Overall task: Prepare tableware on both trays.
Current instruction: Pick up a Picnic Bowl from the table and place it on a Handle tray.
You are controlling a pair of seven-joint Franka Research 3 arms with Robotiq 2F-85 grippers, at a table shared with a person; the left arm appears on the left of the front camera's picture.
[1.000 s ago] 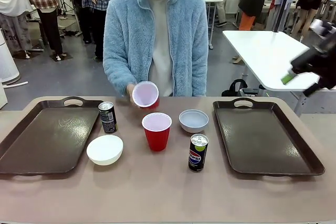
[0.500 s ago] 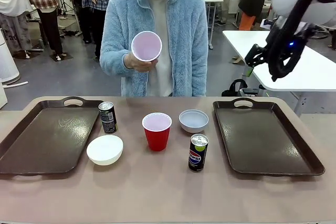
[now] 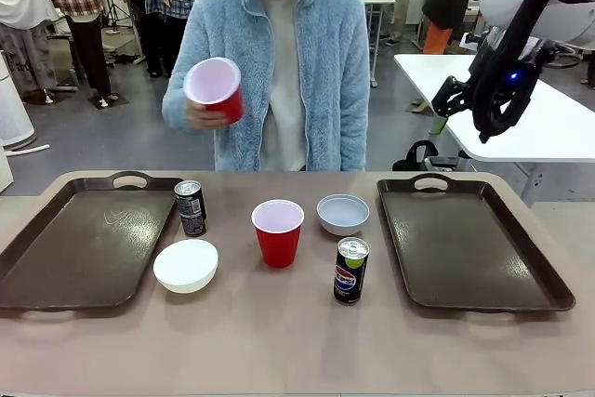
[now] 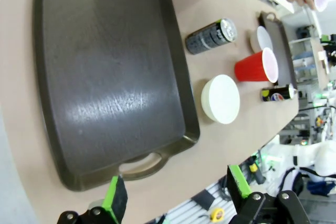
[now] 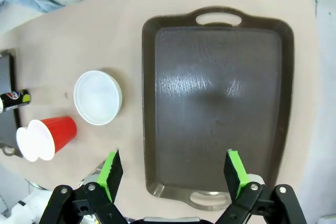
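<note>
**Both grippers slack over their trays; one cup off the table**

Left gripper (image 4: pixel 176 190): fingers spread wide with nothing between them. It looks down on the left tray (image 3: pixel 88 239), which is bare. Right gripper (image 5: pixel 173 169): likewise released and empty, above the right tray (image 3: pixel 469 244), also bare. From the front I see the right arm (image 3: pixel 507 72) high at the far right. I can make out its fingertips against the white table behind.

On the table (image 3: pixel 279 341), between the trays:
- The left can (image 3: pixel 191 207) stands just beside the left tray's inner rim.
- The white bowl (image 3: pixel 186 265) sits nearer me than that can.
- The standing red cup (image 3: pixel 277 232) is in the middle.
- The grey-blue bowl (image 3: pixel 343 214) is to the right of that cup.
- The right can (image 3: pixel 350 270) is nearer me than that bowl.

All are upright, and none touch as far as I can tell.

The second red cup (image 3: pixel 216 90) is in the person's hand (image 3: pixel 197 115). It is raised to chest height and tilted with its mouth toward my camera, and the fingers hide part of its side.

Hard to read:
- In the left wrist view, the held cup is cut off at the top-right corner, and the right tray shows as a thin edge-on strip.
- In the right wrist view, the left can is clipped by the left edge, and the grey-blue bowl reads as plain white.
- The left can's label is too small to read.
</note>
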